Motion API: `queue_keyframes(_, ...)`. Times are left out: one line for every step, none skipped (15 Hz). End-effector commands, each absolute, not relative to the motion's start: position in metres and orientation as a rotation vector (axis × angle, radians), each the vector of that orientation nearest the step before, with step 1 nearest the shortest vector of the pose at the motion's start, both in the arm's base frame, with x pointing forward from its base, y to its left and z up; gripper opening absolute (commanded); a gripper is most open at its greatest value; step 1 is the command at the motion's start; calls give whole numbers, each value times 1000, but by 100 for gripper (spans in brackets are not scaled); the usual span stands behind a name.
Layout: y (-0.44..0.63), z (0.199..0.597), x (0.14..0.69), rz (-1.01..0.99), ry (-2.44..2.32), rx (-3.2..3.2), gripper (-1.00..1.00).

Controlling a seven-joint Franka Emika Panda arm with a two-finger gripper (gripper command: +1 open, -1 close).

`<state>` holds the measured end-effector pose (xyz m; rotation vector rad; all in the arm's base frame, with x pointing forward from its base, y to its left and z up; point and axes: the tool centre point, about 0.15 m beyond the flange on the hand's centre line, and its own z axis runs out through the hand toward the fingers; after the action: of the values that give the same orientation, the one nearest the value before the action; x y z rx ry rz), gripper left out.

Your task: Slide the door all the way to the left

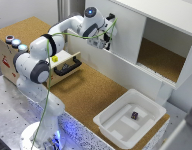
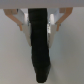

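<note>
The door (image 1: 127, 37) is a plain white panel covering the half of the white cabinet (image 1: 163, 16) on the exterior view's left; the other half stands open onto a cork floor. My gripper (image 1: 108, 44) is pressed against the door near its edge on the exterior view's left. In the wrist view the white door face (image 2: 14, 60) fills the picture, and a black handle (image 2: 40, 50) runs down it. My gripper (image 2: 39, 21) straddles that bar, with a light fingertip (image 2: 24, 23) against each side of it.
A wooden drawer front with a black handle (image 1: 66, 66) stands open on the exterior view's left, a yellow item (image 1: 54, 58) in it. A white bin (image 1: 116, 131) holding a small dark object (image 1: 134, 115) sits in front of the cabinet's low front wall (image 1: 127, 71).
</note>
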<state>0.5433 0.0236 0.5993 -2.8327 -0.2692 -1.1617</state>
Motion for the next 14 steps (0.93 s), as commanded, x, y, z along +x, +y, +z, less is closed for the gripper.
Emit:
queue_keyframes(139,575,456,-1252,-318,-2863,-100)
queue_keyframes(145,576,455,-1252,-327,-2861,-100)
queue_keyframes(149,576,453,-1256,-332,-2857,-100)
queue_keyframes(153,577,452,-1256,-332,-2861,-100)
queue_keyframes(155,578,450,-1257,-336,-2851,-100)
queue_keyframes(162,580,446,-1266,-339,-2843,-100)
queue_keyframes(169,580,445,-1261,-355,-2831,-100)
queue_keyframes(174,581,442,-1261,-373,-2821,-100)
queue_keyframes(179,583,438,-1264,-390,-2813,-100)
queue_keyframes(184,585,436,-1265,-403,-2804,-100)
queue_keyframes(190,585,434,-1265,-412,-2797,-100)
queue_keyframes(193,585,432,-1263,-422,-2797,-100)
queue_keyframes(197,586,428,-1275,-429,-2811,100)
queue_keyframes(196,588,422,-1298,-417,-2809,100)
